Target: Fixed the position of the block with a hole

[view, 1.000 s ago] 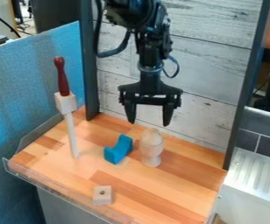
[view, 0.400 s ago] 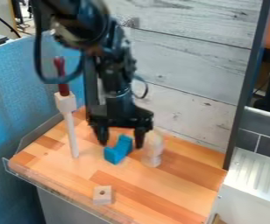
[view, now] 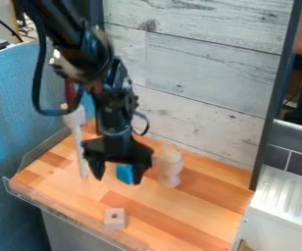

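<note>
My gripper hangs over the left-middle of the wooden table, its two fingers spread apart and pointing down. Behind it, partly covered, is the blue curved block. A small pale block with a hole lies near the table's front edge, below the gripper in the view and apart from it. The hole faces up. Another pale block sits high on a white upright rod at the left, partly hidden by the arm.
Just right of the gripper stands a pale wooden goblet-like piece. The white rod rises at the left. A clear rim runs along the front edge, and a grey plank wall stands behind.
From the rear middle, the gripper has moved left and toward the front, and lower in the view. It now covers part of the blue block. The blocks on the table have not moved.
</note>
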### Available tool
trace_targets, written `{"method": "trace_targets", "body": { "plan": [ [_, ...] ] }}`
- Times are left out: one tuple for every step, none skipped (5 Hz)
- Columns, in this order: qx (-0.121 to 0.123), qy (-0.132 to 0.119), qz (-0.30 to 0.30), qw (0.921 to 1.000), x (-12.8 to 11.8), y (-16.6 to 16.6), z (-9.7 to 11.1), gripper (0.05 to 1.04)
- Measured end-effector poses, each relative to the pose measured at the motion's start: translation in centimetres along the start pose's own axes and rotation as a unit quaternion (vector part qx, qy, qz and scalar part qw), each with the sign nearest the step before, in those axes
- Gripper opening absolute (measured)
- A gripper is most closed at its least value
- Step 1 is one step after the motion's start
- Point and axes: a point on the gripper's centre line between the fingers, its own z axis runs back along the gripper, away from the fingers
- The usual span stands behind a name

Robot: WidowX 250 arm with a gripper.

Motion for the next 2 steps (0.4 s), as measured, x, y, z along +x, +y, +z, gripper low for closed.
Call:
{"method": "trace_targets", "body": {
  "plan": [
    [0.029, 0.012, 0.038, 0.9988, -0.8, 0.9, -1.6, 1.001],
    [0.054, 0.045, 0.082, 0.9942, -1.9, 1.2, -2.6, 1.001]
  ]
}}
